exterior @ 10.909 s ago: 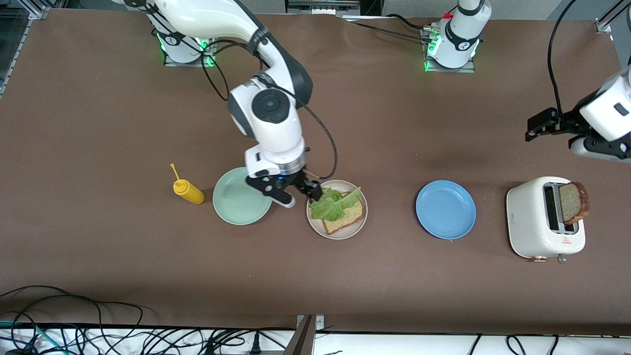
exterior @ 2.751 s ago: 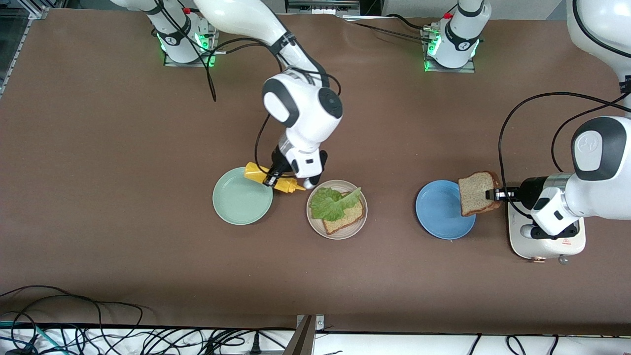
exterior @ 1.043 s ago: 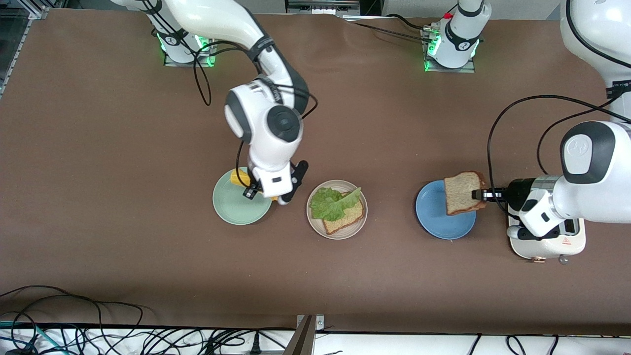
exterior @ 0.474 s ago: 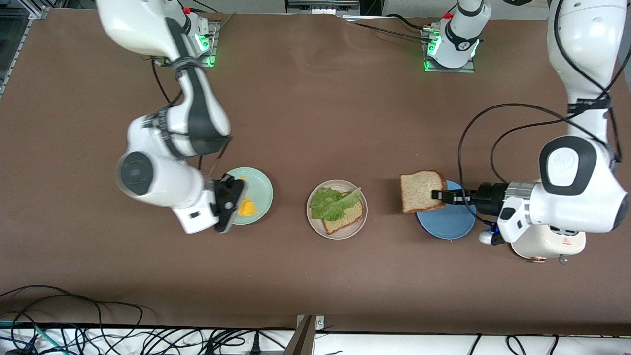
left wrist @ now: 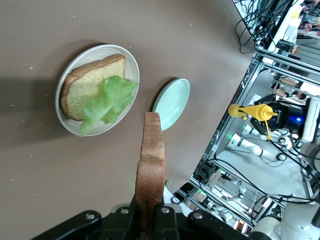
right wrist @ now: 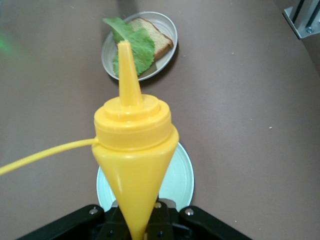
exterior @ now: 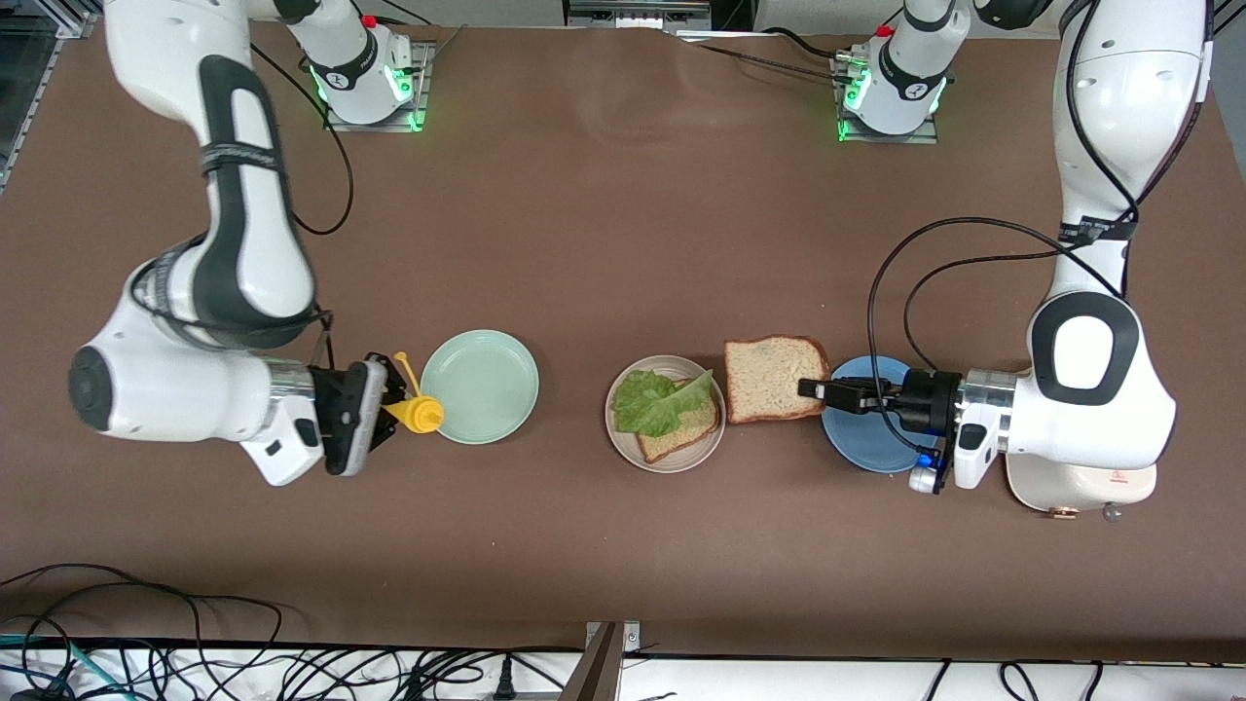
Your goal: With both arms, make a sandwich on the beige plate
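Brown table first — the left gripper (exterior: pixel 816 389) pinches a flat slice of brown bread (exterior: pixel 774 365), hanging just beside the round beige plate (exterior: pixel 672 460), where a green lettuce leaf (exterior: pixel 660 401) lies on another bread slice (exterior: pixel 686 428). Next move, I think: carry it over the lettuce, let go. The right gripper (exterior: pixel 384 409) squeezes a yellow squeeze bottle (exterior: pixel 417 409) by the mint-green plate (exterior: pixel 482 387) — moving away from it.

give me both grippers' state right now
Left gripper: shut on the bread slice, up between the beige plate and the blue plate.
Right gripper: shut on the yellow squeeze bottle, at the mint-green plate's edge.
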Controlling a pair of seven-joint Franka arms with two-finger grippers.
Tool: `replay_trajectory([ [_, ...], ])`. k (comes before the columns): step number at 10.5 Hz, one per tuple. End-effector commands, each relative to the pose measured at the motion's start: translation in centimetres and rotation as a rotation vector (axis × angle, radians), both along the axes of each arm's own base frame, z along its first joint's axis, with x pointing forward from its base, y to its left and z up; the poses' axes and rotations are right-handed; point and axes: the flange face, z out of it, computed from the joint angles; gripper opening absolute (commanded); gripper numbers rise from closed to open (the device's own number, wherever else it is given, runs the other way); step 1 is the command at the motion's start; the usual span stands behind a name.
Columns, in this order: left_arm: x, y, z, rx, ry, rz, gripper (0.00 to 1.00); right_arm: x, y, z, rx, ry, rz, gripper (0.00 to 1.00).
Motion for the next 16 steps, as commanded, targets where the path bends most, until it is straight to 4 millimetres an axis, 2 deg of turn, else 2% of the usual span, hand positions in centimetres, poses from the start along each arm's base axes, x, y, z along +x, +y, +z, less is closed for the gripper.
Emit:
replay_trajectory([
  [1,0.1,-1.9,-0.5,-0.049,0.019,0.019,0.00,-0.5,-3.3,-0.9,0.155,0.000,0.081,0.00],
  [3,0.2,-4.3,-1.5,-0.038,0.002,0.065,0.00,-1.1,-5.7,-2.7,0.299,-0.012,0.220,0.00],
  [4,0.0,-6.2,-2.0,-0.042,-0.007,0.091,0.00,-1.7,-6.8,-3.7,0.345,-0.014,0.271,0.00],
  [7,-0.2,-9.2,-3.6,-0.023,-0.037,0.165,0.00,-3.2,-9.5,-7.4,0.442,-0.105,0.426,0.00],
  [9,-0.6,-10.2,-4.8,-0.002,-0.035,0.173,0.00,-4.7,-10.7,-11.3,0.547,-0.160,0.468,0.00],
  [12,-1.7,-11.8,-6.9,0.039,-0.052,0.193,0.00,-6.8,-13.6,-17.9,0.705,-0.189,0.403,0.00],
  [14,-2.1,-12.6,-7.7,0.014,-0.062,0.212,0.00,-7.5,-14.7,-21.5,0.807,-0.187,0.335,0.00],
  [16,-2.9,-13.5,-8.7,0.035,-0.063,0.214,0.00,-8.3,-14.8,-24.2,0.894,-0.179,0.284,0.00],
])
